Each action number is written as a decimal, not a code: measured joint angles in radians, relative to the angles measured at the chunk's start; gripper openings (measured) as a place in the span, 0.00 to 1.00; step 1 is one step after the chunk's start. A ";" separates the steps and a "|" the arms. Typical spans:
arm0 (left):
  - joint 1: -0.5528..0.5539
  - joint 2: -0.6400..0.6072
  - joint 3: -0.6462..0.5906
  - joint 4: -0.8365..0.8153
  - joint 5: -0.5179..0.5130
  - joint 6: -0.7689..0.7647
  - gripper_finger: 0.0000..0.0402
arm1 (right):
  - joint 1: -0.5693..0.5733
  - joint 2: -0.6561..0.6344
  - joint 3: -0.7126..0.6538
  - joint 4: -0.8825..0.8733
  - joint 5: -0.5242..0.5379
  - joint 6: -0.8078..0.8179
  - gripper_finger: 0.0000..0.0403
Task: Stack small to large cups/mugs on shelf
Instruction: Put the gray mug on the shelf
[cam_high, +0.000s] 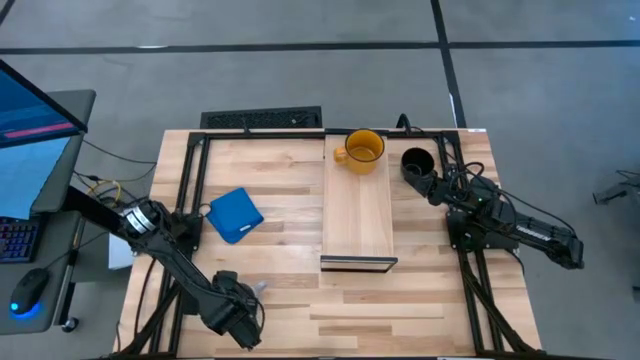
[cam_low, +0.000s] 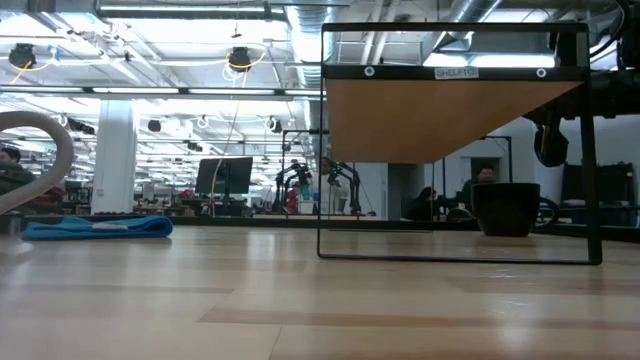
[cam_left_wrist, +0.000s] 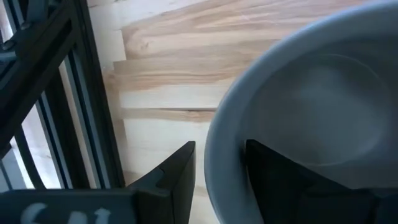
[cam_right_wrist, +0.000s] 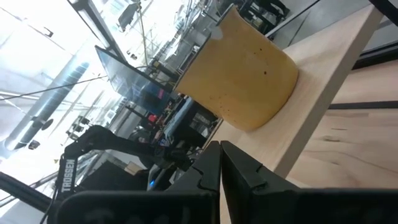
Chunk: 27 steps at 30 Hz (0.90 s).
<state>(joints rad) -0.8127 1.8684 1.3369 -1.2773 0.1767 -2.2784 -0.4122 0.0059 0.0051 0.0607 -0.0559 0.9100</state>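
The light grey mug sits at my left gripper, near the table's near-left corner, where the arm covers most of it. In the low view its pale curve shows at the left edge. The yellow-orange mug stands on the far end of the light-wood shelf. The black mug stands on the table just right of the shelf's far end. My right gripper is shut and empty beside the black mug, and its wrist view faces the yellow mug. My left gripper is closing on the grey mug's rim. One finger is inside the mug and the other finger is outside the wall. Whether the mug rests on the table or is lifted, I cannot tell.
A flat blue square object lies on the table left of the shelf, also seen as a blue object in the low view. Dark frame rails run along the table's left and right sides. Bare planks lie between the blue object and the shelf.
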 joint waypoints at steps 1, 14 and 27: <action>0.000 -0.001 0.000 0.003 -0.001 0.000 0.32 | 0.000 0.000 0.000 0.000 0.000 0.000 0.08; 0.003 -0.012 0.006 0.006 -0.097 0.059 0.07 | 0.000 0.000 0.000 0.000 0.000 0.000 0.08; 0.038 -0.010 0.006 -0.010 -0.154 0.111 0.03 | 0.000 0.000 0.000 -0.001 0.000 0.000 0.08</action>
<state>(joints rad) -0.7751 1.8584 1.3426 -1.2870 0.0227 -2.1673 -0.4122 0.0059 0.0055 0.0601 -0.0559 0.9096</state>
